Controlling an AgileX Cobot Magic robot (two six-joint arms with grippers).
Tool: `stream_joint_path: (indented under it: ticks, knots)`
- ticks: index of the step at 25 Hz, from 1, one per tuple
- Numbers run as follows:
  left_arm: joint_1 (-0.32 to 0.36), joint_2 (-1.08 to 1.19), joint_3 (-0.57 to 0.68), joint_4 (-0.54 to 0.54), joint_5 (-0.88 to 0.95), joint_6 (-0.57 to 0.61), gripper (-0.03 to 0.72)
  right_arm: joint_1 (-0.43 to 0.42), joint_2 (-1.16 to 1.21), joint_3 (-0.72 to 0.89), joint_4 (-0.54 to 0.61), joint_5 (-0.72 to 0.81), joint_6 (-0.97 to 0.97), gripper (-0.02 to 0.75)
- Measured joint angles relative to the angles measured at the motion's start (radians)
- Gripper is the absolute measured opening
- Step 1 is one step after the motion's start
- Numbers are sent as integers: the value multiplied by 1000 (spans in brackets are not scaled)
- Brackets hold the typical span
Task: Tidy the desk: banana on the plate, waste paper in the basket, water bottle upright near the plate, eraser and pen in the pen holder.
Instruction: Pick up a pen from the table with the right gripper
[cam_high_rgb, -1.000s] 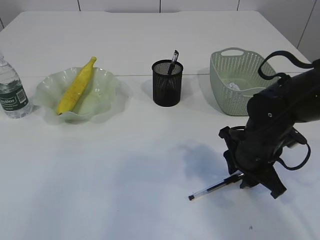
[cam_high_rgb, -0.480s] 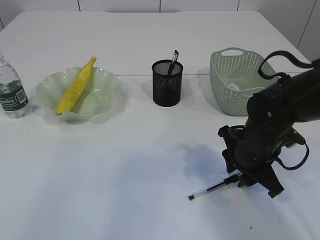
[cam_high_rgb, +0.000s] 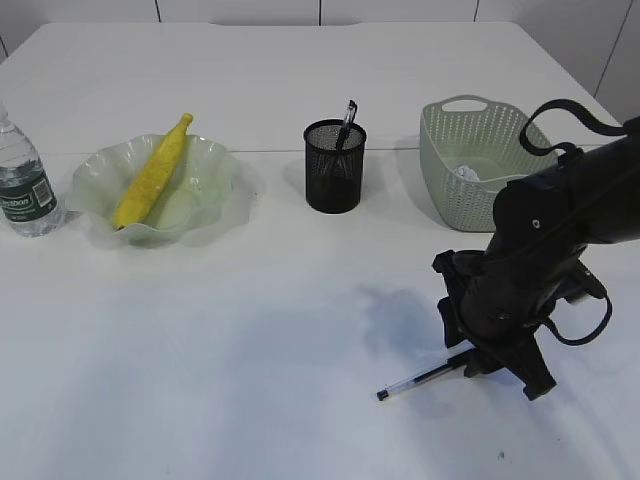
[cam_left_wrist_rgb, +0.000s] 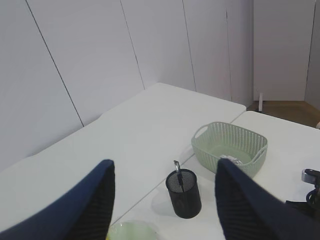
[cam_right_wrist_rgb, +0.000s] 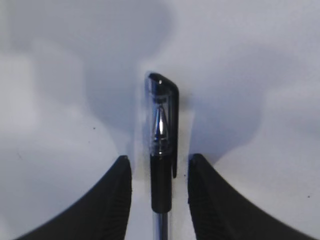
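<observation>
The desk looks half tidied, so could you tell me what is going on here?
The right gripper is down at the table with its fingers either side of a pen, not closed on it. The banana lies on the plate, paper is in the basket, and the bottle stands upright beside the plate.

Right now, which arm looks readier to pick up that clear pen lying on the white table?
The right. Its gripper is down at the clear black-capped pen, open fingers either side of the barrel. The left gripper hangs high above the table, far away.
</observation>
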Motion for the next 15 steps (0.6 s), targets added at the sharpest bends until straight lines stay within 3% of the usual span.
stream_joint_path:
  ticks: [3,8,15]
  knots:
    - [0,0,0,1,0,0,443,0,0,0,2,-5,0,281]
    - [0,0,0,1,0,0,443,0,4,0,11,-7,-2,190]
    - [0,0,0,1,0,0,443,0,4,0,22,-7,-2,172]
